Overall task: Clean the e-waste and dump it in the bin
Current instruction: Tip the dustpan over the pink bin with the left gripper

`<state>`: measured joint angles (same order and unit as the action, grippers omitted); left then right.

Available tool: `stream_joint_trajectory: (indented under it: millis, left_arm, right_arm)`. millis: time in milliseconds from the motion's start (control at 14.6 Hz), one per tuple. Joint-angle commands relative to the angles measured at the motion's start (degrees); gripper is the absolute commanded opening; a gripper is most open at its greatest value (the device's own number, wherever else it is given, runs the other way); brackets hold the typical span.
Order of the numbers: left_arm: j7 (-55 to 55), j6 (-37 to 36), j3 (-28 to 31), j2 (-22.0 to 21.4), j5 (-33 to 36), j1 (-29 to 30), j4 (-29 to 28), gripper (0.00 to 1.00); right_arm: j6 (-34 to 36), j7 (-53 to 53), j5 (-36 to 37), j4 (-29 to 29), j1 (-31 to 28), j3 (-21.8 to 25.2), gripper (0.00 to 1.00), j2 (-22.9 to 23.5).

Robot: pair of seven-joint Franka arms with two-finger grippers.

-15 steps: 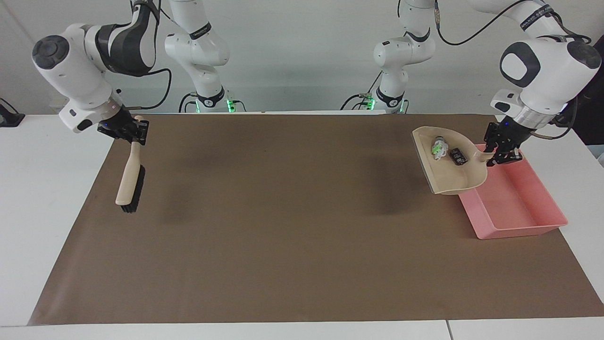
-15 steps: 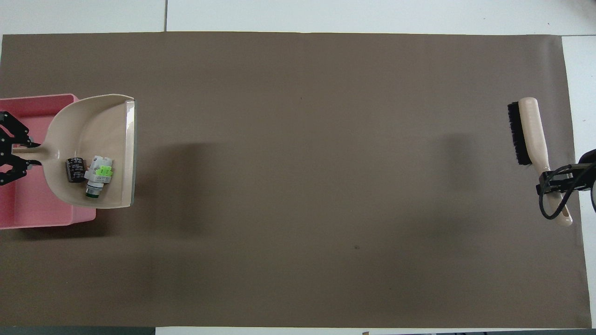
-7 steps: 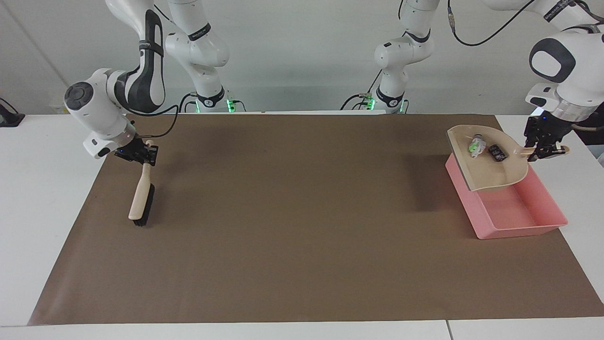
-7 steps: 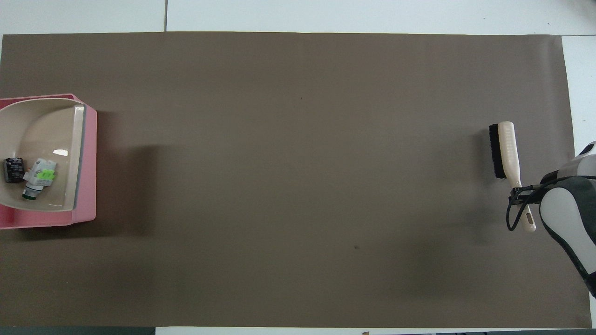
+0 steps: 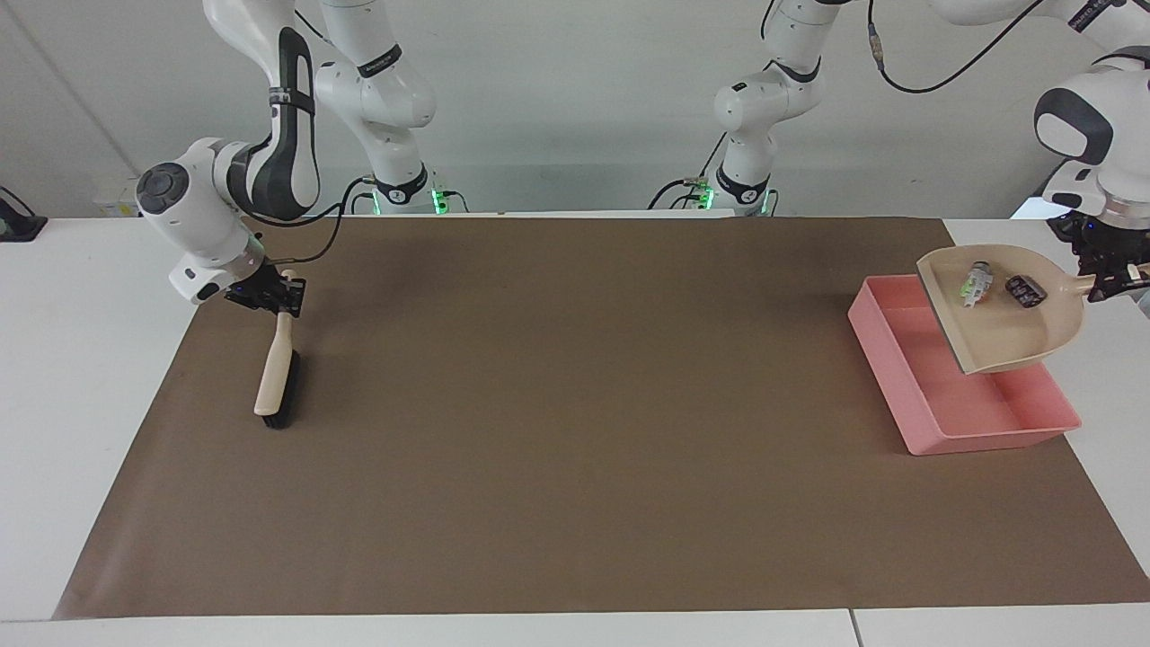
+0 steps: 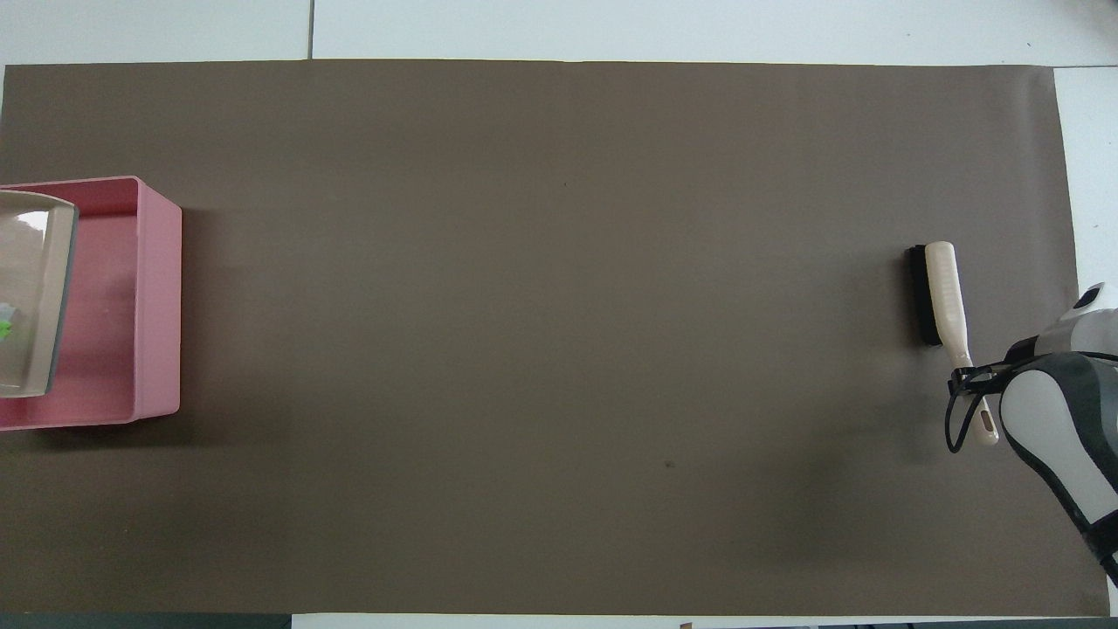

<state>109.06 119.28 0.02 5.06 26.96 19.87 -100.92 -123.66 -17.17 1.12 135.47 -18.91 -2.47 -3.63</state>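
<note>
Tipping the load out cleanly is the job now. Toward the right arm's end of the mat from the bin (image 5: pixel 907 395), the right gripper (image 5: pixel 269 295) pinches the brush (image 5: pixel 276 377) handle, bristles grounded where a second ago it hung. Above the bin, the left gripper (image 5: pixel 1107 274) clamps the dustpan (image 5: pixel 997 332) handle; the e-waste (image 5: pixel 975 283) rides inside. The pan has shifted over the bin; tilt its lip down gradually.

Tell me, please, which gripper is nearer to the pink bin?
The left gripper, holding the dustpan over the pink bin. The right gripper holds the brush at the right arm's end.
</note>
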Motion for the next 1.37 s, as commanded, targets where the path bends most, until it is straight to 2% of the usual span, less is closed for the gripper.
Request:
stream_joint_trajectory:
  millis: [0,137,344,481,618,756,962,1031,1305]
  left_arm:
    - [-4.97,4.54,-0.20,0.30,10.78,-0.09,-1.99,0.00]
    - [-10.16,8.05,-0.20,-0.92,18.27,-0.18,-5.85,0.00]
    - [-16.13,8.60,-0.20,-1.98,28.38,-0.96,-8.41,0.00]
    - [-22.81,8.16,-0.20,-3.21,35.05,-1.49,-10.51,0.00]
    - [-28.87,7.89,-0.20,-3.57,40.69,-2.11,-12.54,0.00]
    - [-31.18,6.93,-0.20,-3.74,42.82,-2.81,-13.07,0.00]
    - [-33.46,3.34,-0.20,-3.74,48.26,-4.92,-12.55,0.00]
    - [-33.82,0.89,-0.20,-3.74,48.97,-6.23,-12.20,0.00]
    - [-32.51,-4.76,-0.46,-3.65,49.42,-10.10,-8.24,0.00]
  right_arm:
    - [-0.45,-2.16,-1.12,0.68,-0.43,-0.78,1.00,-1.21]
    - [1.21,-1.90,-1.12,-2.47,-0.25,-0.87,1.00,-0.77]
    - [1.83,-1.99,-1.03,-10.19,-0.08,-1.57,1.00,-0.15]
    - [4.29,0.63,-0.34,-15.56,3.16,-1.58,1.00,-0.76]
    - [10.76,9.31,1.42,-23.02,4.23,-1.75,1.00,-0.68]
    - [20.16,16.87,3.27,-30.58,6.85,-1.75,1.00,-0.15]
    - [31.25,20.50,4.33,-40.70,7.40,-1.75,1.00,0.29]
    - [32.85,21.21,4.33,-42.11,7.40,-1.75,1.00,1.51]
    - [34.53,23.50,3.45,-41.16,7.31,-2.19,1.00,1.34]
